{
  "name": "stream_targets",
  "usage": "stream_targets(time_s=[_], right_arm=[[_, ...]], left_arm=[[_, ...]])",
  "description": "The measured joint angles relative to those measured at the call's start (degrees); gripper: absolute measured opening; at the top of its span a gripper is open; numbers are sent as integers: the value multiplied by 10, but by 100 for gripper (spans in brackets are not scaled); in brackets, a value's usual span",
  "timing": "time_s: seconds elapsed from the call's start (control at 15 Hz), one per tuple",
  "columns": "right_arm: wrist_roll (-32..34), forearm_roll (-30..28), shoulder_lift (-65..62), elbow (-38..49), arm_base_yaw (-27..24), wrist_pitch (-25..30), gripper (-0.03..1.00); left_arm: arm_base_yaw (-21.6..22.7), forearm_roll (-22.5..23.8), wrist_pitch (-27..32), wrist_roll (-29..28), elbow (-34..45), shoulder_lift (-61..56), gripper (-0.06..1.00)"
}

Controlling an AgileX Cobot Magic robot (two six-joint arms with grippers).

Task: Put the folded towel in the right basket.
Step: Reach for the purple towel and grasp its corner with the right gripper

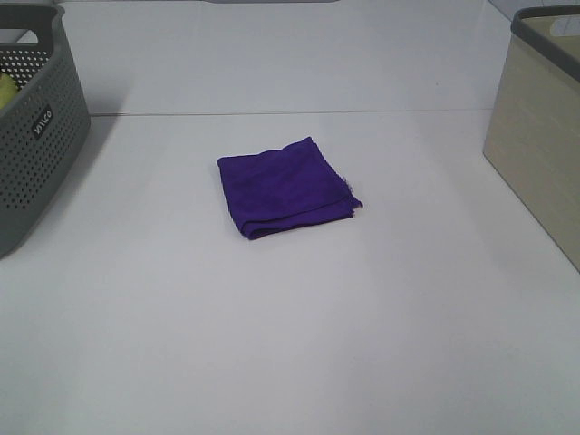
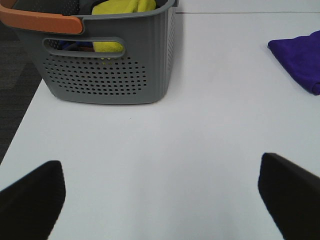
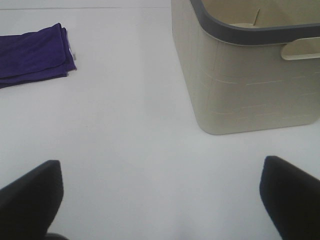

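A folded purple towel (image 1: 285,186) lies flat on the white table in the middle of the exterior high view. It also shows in the left wrist view (image 2: 300,60) and in the right wrist view (image 3: 34,56). The beige right basket (image 1: 536,140) with a dark grey rim stands at the right edge; in the right wrist view (image 3: 245,85) its inside looks empty. My left gripper (image 2: 160,200) is open and empty, well short of the towel. My right gripper (image 3: 160,200) is open and empty, beside the beige basket. Neither gripper shows in the exterior high view.
A grey perforated basket (image 1: 32,136) stands at the left edge; in the left wrist view (image 2: 107,65) it has an orange handle and holds yellow cloth (image 2: 122,10). The white table (image 1: 290,344) ends at a dark floor by that basket.
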Motion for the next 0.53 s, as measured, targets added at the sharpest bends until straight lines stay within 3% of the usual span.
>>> stream_targets(time_s=[0.2,0.33,0.47,0.53], right_arm=[[7,0,0,0,0,0,98],[-25,1,7,-5,0,-4,98],[-54,4,60,-33,0,-1,98],[-58,19,213,-103,0,22,98]], left_arm=[[0,0,0,0,0,0,99],[0,0,0,0,0,0,99],[0,0,0,0,0,0,99],[0,0,0,0,0,0,99]])
